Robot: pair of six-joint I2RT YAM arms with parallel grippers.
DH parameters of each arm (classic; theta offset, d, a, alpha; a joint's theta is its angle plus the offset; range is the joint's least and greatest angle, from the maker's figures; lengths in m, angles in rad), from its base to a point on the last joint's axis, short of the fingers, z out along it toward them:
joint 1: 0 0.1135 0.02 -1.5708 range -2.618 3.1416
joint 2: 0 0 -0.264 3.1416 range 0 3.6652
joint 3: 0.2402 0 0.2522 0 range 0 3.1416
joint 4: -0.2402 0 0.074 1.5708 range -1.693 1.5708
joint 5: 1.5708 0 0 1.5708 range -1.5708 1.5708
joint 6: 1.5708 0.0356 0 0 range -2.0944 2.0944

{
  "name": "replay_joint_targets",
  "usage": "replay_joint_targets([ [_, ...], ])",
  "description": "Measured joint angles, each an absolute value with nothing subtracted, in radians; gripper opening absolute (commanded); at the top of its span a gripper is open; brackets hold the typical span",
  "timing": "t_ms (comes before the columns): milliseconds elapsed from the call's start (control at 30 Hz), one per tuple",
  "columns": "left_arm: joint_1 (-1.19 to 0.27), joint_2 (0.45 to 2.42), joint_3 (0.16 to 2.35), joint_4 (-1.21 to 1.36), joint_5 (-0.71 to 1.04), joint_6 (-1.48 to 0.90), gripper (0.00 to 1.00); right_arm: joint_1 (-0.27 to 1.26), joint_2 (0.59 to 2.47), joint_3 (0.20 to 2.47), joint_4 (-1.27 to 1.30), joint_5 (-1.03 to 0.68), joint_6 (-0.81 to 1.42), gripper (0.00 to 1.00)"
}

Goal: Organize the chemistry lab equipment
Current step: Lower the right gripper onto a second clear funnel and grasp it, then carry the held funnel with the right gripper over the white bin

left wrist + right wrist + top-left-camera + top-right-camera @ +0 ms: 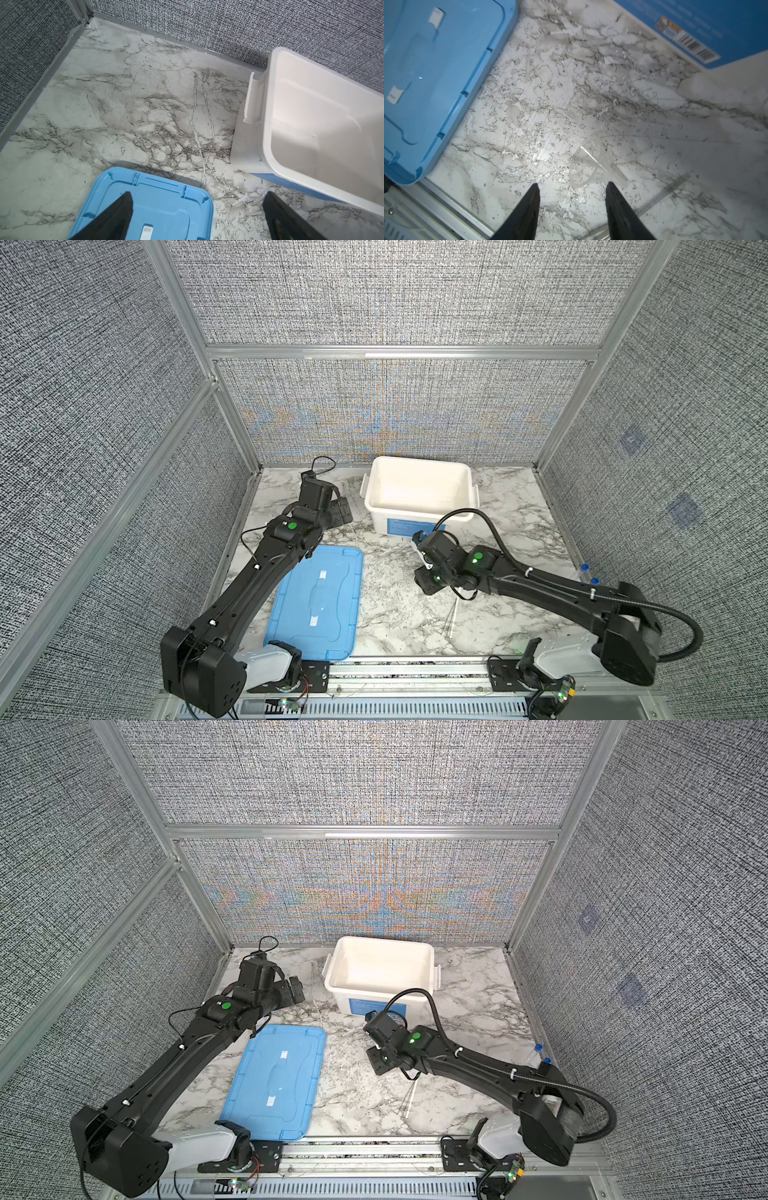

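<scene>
**Funnel sits just off the right claw's tips**

The right claw (573,187) hangs low over the table (539,104), jaws apart with nothing between them. A clear funnel (588,164) lies on its side just ahead of the tips. It is not centred in the gap but shifted toward the finger away from the lid (436,83). Its wide mouth opens roughly toward the lid and the cone narrows away from it. The stem runs past that finger's tip, so close that I cannot tell whether they touch. The long axis therefore lies at a slant, nearer to the line along which the jaws close than across it. In my judgement the claw needs a small shift toward the funnel, and likely a wrist turn, before closing. Otherwise the fingers would press it end to end instead of pinching the cone.

The funnel is thin-walled and see-through. The marble veins show through it, and a bright glint marks its rim. It looks light and apt to roll or skid. I cannot make it out in both top views. A clear rod (664,195) lies just beyond it.

The right arm is nearer. The left claw (198,195) stands wide open and empty over the lid's corner beside the tub (268,124), well apart from the funnel. Two blue-capped tubes (584,570) lie at the table's right edge.
</scene>
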State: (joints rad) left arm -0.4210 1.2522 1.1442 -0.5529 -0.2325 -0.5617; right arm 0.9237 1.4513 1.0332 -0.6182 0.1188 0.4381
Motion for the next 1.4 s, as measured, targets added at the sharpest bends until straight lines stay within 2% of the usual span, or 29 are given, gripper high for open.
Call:
replay_joint_targets([
  [200, -0.421, 1.241, 1.139, -0.544, -0.223, -0.569, 0.99, 0.953, 1.65, 1.129, -0.736, 0.259, 0.655, 0.41],
  [367, -0.421, 1.23, 1.12, -0.547, -0.206, -0.57, 0.99, 0.975, 1.748, 1.165, -0.804, 0.334, 0.745, 0.25],
  [500, -0.421, 1.214, 1.11, -0.54, -0.199, -0.576, 0.99, 0.987, 1.79, 1.208, -0.849, 0.378, 0.78, 0.08],
  [600, -0.421, 1.214, 1.11, -0.542, -0.197, -0.576, 0.99, 1.002, 1.79, 1.231, -0.895, 0.437, 0.791, 0.0],
  [900, -0.419, 1.201, 1.137, -0.556, -0.187, -0.574, 0.99, 1.036, 1.688, 1.31, -0.925, 0.435, 0.789, 0.0],
  [1100, -0.419, 1.195, 1.144, -0.556, -0.188, -0.554, 0.99, 1.02, 1.545, 1.407, -0.815, 0.429, 0.63, 0.0],
  [1400, -0.418, 1.191, 1.148, -0.557, -0.18, -0.554, 0.99, 0.834, 1.537, 1.499, -0.532, 0.291, 0.389, 0.0],
])
